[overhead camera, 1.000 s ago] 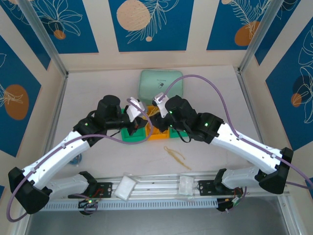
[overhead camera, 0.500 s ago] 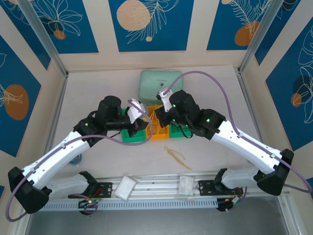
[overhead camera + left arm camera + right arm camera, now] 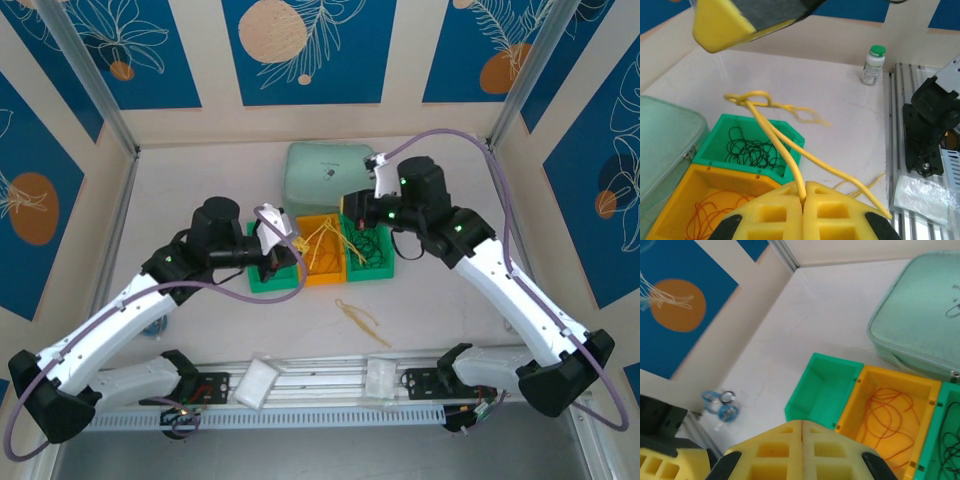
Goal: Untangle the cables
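My left gripper is shut on a yellow cable, which rises from the fingers to a knotted loop; a second strand runs off past the right finger. In the top view the left gripper holds this cable over the bins. My right gripper is shut with nothing between its fingers, and it hovers over the bins; one of its fingers shows in the left wrist view. Orange cables lie in the orange bin, black cables in a green bin. Another yellow cable lies on the table.
An empty green bin stands left of the orange one. A mint-green case lies behind the bins. A small bottle and a blue coiled cord sit at the table's sides. Plastic bags rest on the front rail.
The right gripper has shut and pulled up and back to the right, away from the left gripper. The left gripper still holds the yellow cable and has barely moved.
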`<action>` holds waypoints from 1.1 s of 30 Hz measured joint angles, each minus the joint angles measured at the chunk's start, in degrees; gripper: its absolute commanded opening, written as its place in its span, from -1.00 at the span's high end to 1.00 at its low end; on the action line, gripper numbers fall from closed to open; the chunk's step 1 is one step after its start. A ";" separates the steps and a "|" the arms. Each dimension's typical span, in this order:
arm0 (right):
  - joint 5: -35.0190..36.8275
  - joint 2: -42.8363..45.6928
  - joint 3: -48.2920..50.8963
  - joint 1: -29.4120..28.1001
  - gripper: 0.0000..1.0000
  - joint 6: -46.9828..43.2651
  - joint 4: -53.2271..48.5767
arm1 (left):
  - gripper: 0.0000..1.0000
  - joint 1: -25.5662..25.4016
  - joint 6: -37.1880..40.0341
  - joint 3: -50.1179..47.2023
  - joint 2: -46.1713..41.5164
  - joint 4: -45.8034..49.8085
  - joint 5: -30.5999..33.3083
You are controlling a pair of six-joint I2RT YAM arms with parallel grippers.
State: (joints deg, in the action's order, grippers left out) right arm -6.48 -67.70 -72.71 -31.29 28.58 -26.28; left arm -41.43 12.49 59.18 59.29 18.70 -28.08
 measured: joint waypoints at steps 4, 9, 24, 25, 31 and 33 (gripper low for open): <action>-12.13 -0.92 1.49 6.27 1.00 6.05 2.93 | 1.00 -0.11 0.81 -1.01 -1.33 -1.14 -1.09; -20.41 -2.67 1.49 5.97 0.62 7.04 3.45 | 1.00 -0.11 1.49 -1.18 -1.42 -1.20 -1.51; 11.41 -2.62 -7.15 -16.72 0.42 -10.21 -12.85 | 1.00 -0.39 2.43 2.29 1.25 5.11 -0.13; 13.94 -2.89 -7.19 -17.68 0.42 -10.75 -13.55 | 1.00 -0.42 2.45 2.45 1.46 5.40 0.04; 25.73 -3.48 -7.23 -22.43 0.42 -13.29 -16.74 | 1.00 -0.50 2.60 3.26 2.75 7.63 0.70; 26.99 -3.67 -7.34 -22.82 0.43 -13.60 -17.53 | 1.00 -0.50 2.60 3.54 3.06 7.74 0.70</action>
State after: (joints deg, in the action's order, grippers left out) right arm 20.51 -71.37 -80.05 -54.11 14.98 -43.81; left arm -41.93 15.09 62.72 62.35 26.44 -27.38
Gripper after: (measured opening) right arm 0.289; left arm 0.047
